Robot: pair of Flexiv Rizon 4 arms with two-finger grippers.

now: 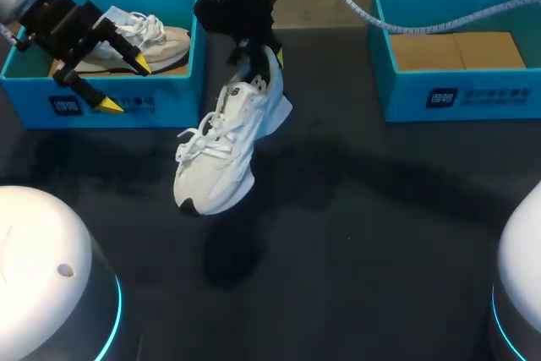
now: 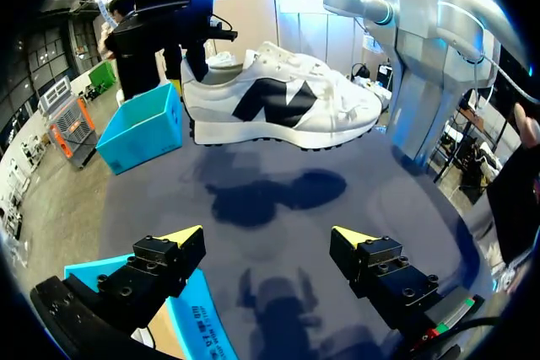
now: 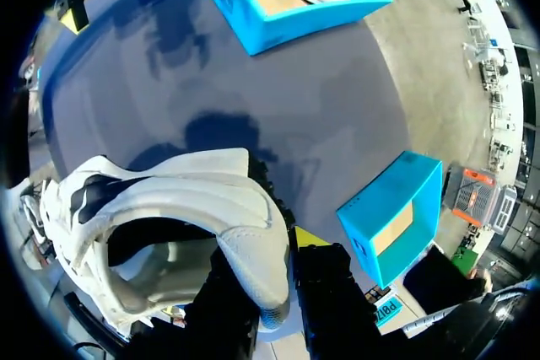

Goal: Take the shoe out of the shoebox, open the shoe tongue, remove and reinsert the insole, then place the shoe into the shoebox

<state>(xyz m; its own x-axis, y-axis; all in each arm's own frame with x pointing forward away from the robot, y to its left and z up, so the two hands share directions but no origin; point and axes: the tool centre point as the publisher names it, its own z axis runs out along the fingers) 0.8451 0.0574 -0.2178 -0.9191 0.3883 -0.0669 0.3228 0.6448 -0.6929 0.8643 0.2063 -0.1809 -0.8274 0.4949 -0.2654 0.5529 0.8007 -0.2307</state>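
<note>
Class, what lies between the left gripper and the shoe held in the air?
Between the left gripper and the white shoe lies only bare table carrying the shoe's shadow; the left wrist view shows it.

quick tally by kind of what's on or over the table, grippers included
white shoes: 2, the held shoe and the boxed shoe
blue shoeboxes: 2, the left shoebox and the right shoebox
grippers: 2, the left gripper open, the right gripper shut on the held shoe
total: 6
</note>
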